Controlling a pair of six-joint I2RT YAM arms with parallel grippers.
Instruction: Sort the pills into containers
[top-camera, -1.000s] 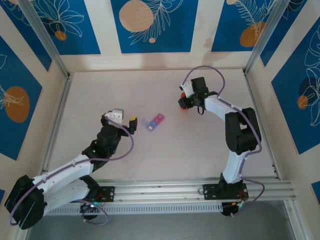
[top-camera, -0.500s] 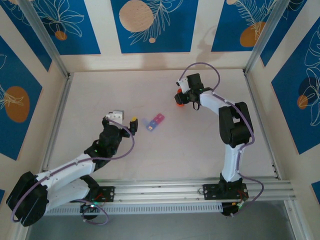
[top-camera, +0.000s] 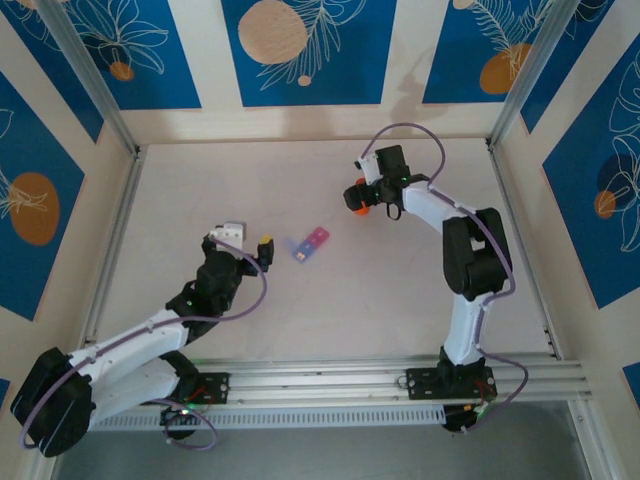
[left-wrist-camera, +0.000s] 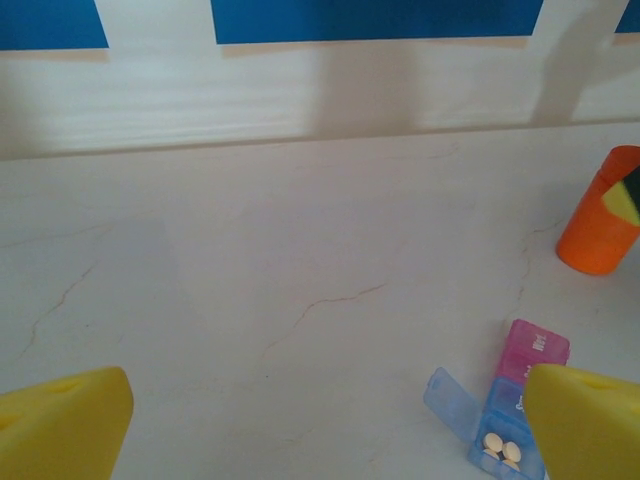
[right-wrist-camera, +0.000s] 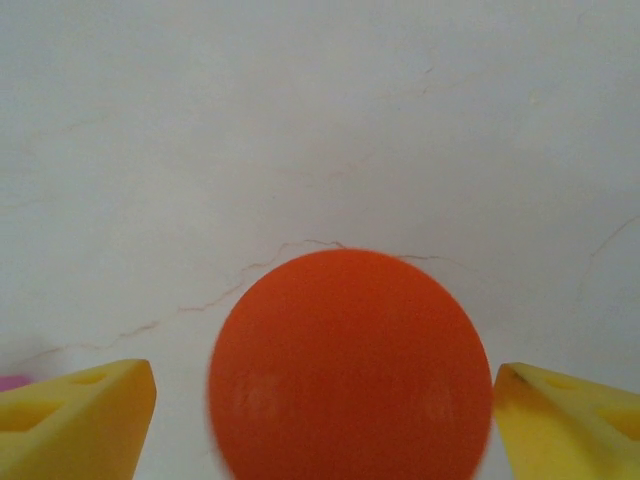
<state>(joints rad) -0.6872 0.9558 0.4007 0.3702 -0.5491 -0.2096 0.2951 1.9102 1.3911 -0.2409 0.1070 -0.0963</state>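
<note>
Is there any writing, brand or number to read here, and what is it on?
No text can be read.
Pink box of the pill organiser: faint marks on its lid, too blurred to read.
Orange bottle: no label seen.
Blue wall panels: leaf and circle patterns, no words.

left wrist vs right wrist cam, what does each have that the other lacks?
Left wrist, not right: the open blue box with two pale pills, and the blue wall panels. Right wrist, not left: the orange bottle end-on, its round top between the spread fingers of the right gripper, a gap on the left side only. Both: that bottle and the pale table.
</note>
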